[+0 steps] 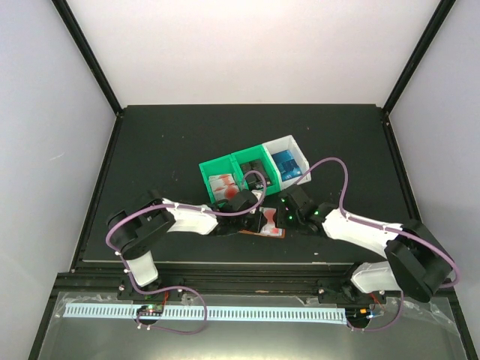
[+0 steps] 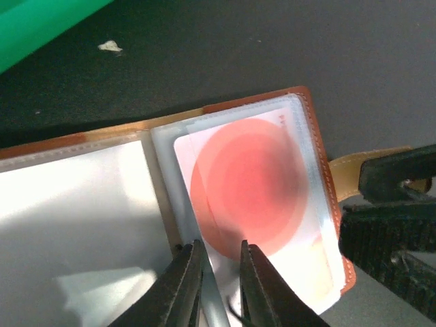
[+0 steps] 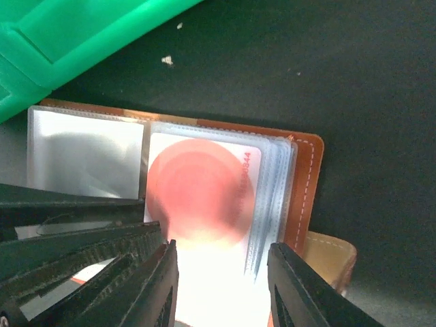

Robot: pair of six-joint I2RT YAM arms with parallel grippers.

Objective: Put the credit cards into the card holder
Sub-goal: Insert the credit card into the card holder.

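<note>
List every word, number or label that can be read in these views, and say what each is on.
On the red-and-white card in the card holder: a short row of red digits along one edge, too blurred to read for sure.
On the loose cards in the green bin and the white bin: any print is too small to read.
No other text shows.

White-and-black arms (image 1: 191,217), purple cables (image 1: 339,162)

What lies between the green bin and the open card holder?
Left wrist view: only dark table with one small pale crumb separates green bin from card holder.
</note>
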